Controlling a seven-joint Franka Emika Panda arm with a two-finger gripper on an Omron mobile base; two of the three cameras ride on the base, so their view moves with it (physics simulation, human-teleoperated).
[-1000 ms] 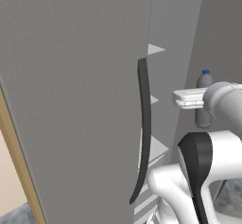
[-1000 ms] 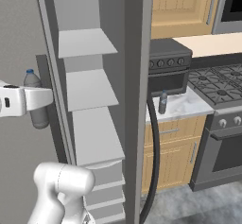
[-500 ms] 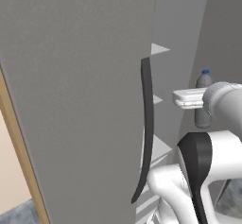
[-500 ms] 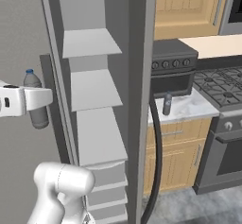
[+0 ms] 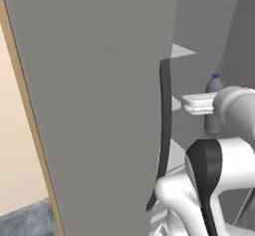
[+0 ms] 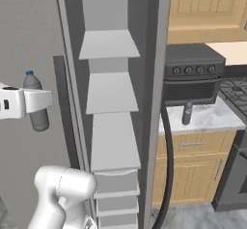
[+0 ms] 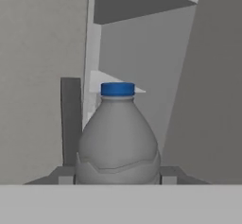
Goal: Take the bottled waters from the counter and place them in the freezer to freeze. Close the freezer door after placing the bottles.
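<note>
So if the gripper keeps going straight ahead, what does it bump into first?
Probably a freezer shelf: the gripper, shut on the bottle, points into the open freezer. Depth is hard to judge.

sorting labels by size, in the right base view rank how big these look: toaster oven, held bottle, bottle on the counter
1. toaster oven, largest.
2. held bottle, clamped in the gripper.
3. bottle on the counter, smallest; it stands farther from the camera, so the two bottles may really match.
</note>
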